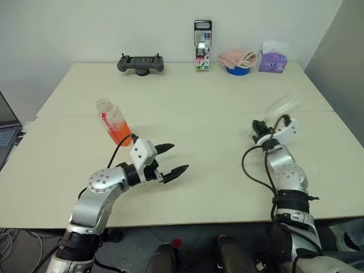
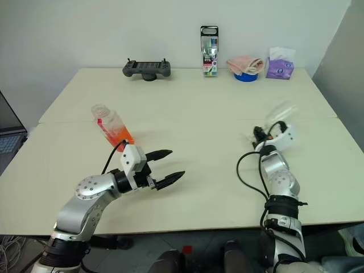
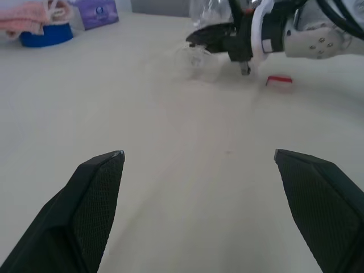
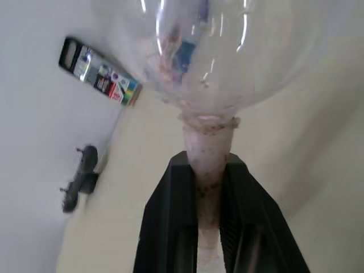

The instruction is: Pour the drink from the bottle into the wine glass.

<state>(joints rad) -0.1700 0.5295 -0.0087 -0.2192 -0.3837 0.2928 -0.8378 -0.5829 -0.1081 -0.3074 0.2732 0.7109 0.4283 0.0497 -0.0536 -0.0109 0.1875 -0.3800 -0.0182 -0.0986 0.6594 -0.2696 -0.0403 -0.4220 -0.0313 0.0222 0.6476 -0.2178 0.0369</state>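
Bench [image 1: 187, 102]: bottle [image 1: 114, 126] with orange drink [image 1: 120, 134] uncapped, upright, toward left edge. Wine glass [image 1: 281, 107] near right edge, tipped, stem pinched in right tool [image 4: 207, 193]. Left tool [image 1: 170, 159] spread wide, empty, near front edge beside bottle. Step: securing glass. Next: stand glass upright, grasp bottle.

from my right wrist camera the wine glass [image 4: 210, 62] runs off the top edge, so i can't see its rim, and its foot is hidden below the fingers [image 4: 170, 227]. i can't read the bottle [image 1: 114, 126] label. the laptop [image 1: 7, 128] is cut off at the left edge.
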